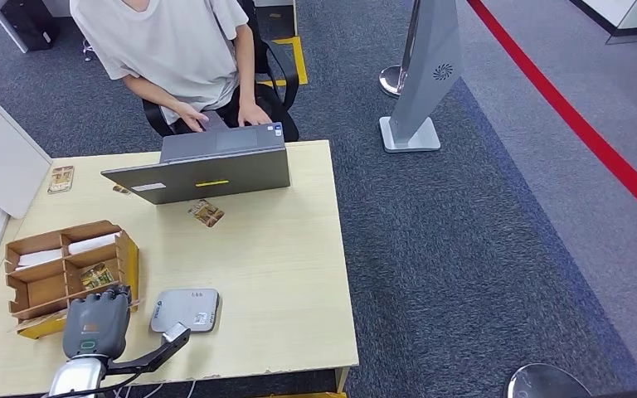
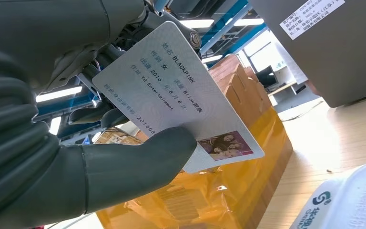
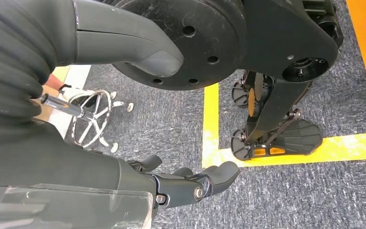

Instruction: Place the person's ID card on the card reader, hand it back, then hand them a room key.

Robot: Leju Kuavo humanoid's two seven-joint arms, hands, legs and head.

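My left hand (image 1: pixel 95 323) hovers at the table's near left corner, between the cardboard box (image 1: pixel 66 274) and the grey-white card reader (image 1: pixel 185 309). In the left wrist view the thumb (image 2: pixel 138 167) and fingers pinch a white ID card (image 2: pixel 176 95) with printed text and a small photo. The card is tilted and off the table, with the card reader (image 2: pixel 348 200) beside it and lower. Patterned room key cards (image 1: pixel 96 276) lie in one box compartment. My right hand (image 3: pixel 190 183) hangs beside my body over the floor, fingers loosely apart and holding nothing.
A person (image 1: pixel 174 50) sits across the table behind a grey laptop (image 1: pixel 207 162). Three patterned cards lie on the table, two near the laptop (image 1: pixel 206 213) and one at the far left (image 1: pixel 60 178). A white machine (image 1: pixel 0 149) stands on the left edge.
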